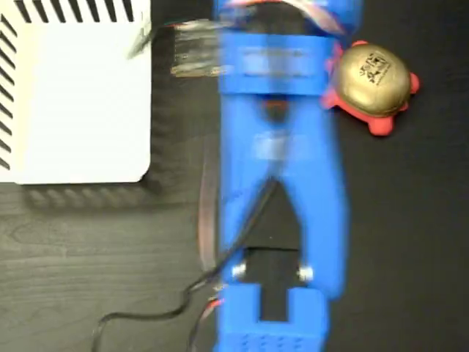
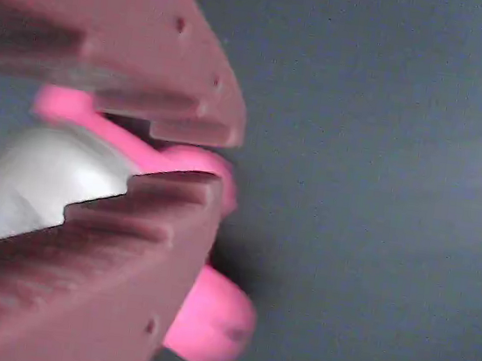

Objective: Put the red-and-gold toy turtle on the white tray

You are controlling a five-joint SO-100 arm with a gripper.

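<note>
Lying behind hand [image 2: 218, 156], turtle [image 2: 47, 183] visible through narrow finger gap.

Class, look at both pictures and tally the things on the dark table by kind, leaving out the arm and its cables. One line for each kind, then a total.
Toy turtle: 1
White tray: 1
Total: 2
</note>
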